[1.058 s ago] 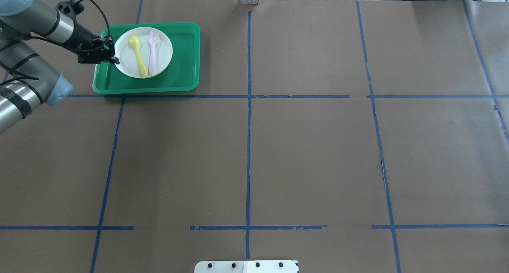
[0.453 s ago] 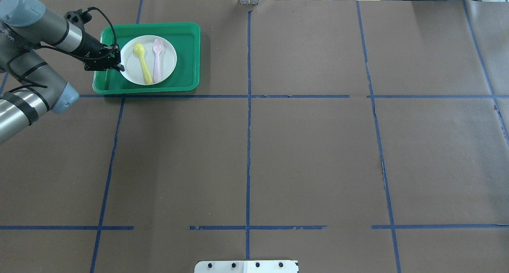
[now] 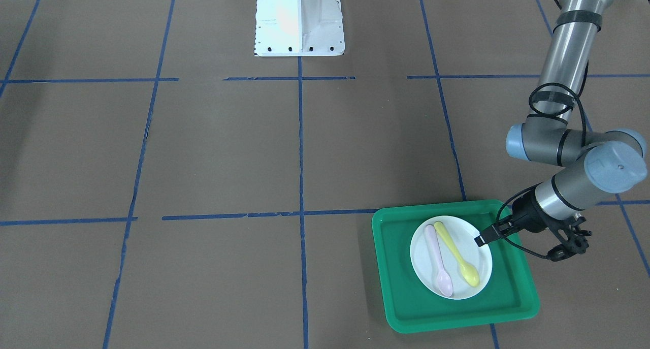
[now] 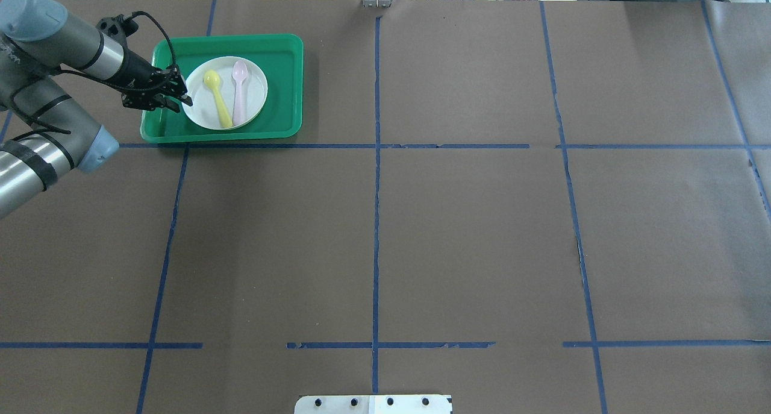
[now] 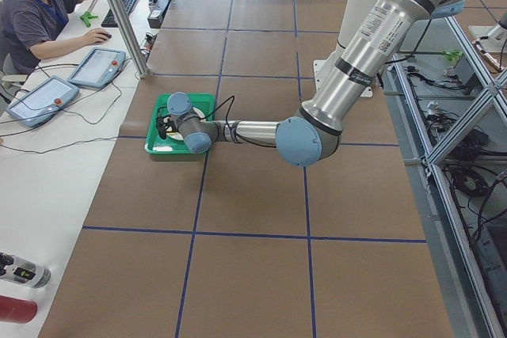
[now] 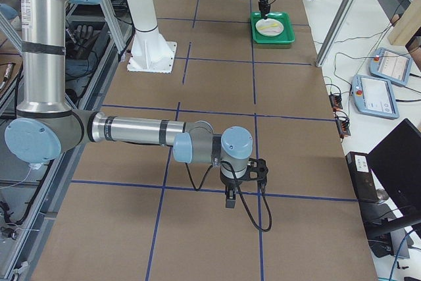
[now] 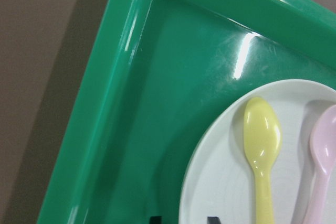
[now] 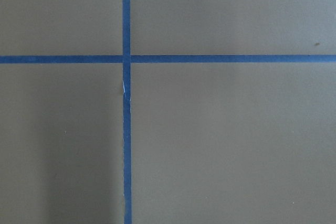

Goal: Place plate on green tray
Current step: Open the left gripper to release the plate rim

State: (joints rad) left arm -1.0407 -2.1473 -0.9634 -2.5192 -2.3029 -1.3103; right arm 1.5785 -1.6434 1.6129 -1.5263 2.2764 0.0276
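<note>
Plate [image 4: 227, 88] is seen set inside green tray [image 4: 283, 58], upper left of overhead view, w/ left gripper [image 4: 182, 102] apparently parted astride its rim: release step judged in hand, straight lift-off needed next.

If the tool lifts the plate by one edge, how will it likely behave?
The plate looks thin, shallow and glossy, so it is probably light, fairly stiff and somewhat slippery in a pinch. The yellow spoon and the pink spoon lie loose on it, so a tilt would likely slide them onto the green tray.
</note>
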